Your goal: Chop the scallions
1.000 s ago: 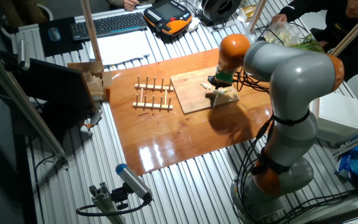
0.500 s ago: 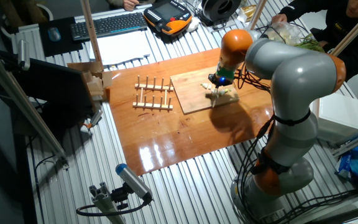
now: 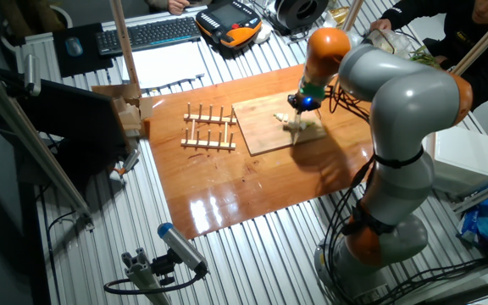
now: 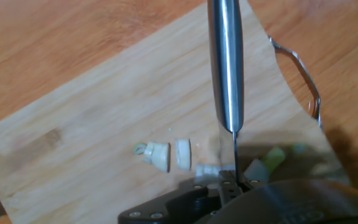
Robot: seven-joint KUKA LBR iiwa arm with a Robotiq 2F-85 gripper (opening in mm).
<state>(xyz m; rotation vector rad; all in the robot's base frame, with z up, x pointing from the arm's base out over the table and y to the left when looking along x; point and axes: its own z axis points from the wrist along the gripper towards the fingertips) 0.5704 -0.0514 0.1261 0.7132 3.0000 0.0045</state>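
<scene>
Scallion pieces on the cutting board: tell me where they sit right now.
In the hand view the scallion pieces lie on the wooden cutting board, low in frame, on both sides of the knife blade.

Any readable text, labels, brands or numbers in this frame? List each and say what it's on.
No text can be read in either view.
Keyboard: key legends too small to read.
Orange pendant: screen and markings blurred.
Board, knife, scallions: no markings visible.
</scene>
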